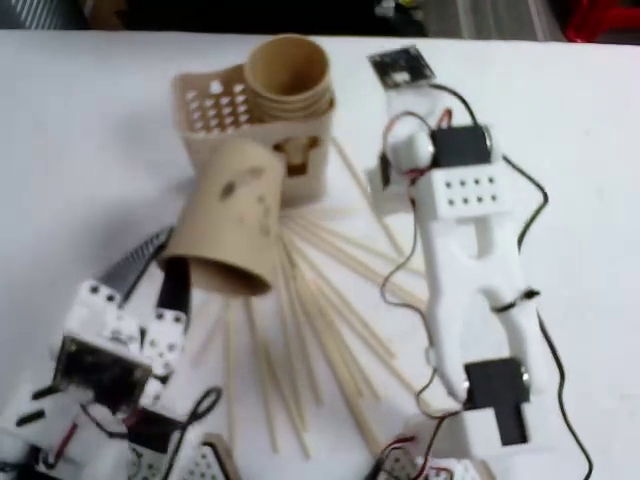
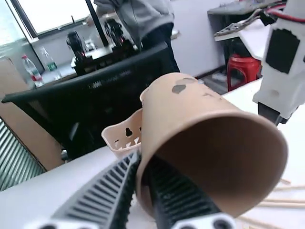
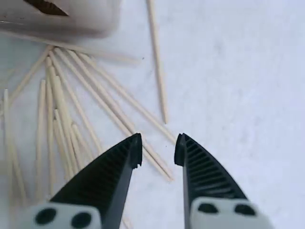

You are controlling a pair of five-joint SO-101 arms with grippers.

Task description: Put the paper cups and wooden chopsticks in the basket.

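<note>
A brown paper cup (image 1: 230, 215) hangs tilted just in front of the basket (image 1: 300, 160), mouth toward the table's near side. My left gripper (image 1: 165, 270) is shut on its rim; in the left wrist view one finger sits inside the cup (image 2: 209, 143) and one outside, gripper (image 2: 140, 167). The beige perforated basket (image 2: 121, 138) holds a stack of paper cups (image 1: 288, 70). Several wooden chopsticks (image 1: 320, 310) fan out on the table in front of the basket. My right gripper (image 3: 158, 150) stands open just above the chopsticks (image 3: 71, 109), nothing between its fingers, with the basket's wall (image 3: 62, 19) beyond.
The white right arm (image 1: 465, 250) stretches along the table's right side, trailing cables. A small black module (image 1: 400, 65) lies beyond it near the far edge. Bare white table (image 1: 80, 130) spreads left of the basket.
</note>
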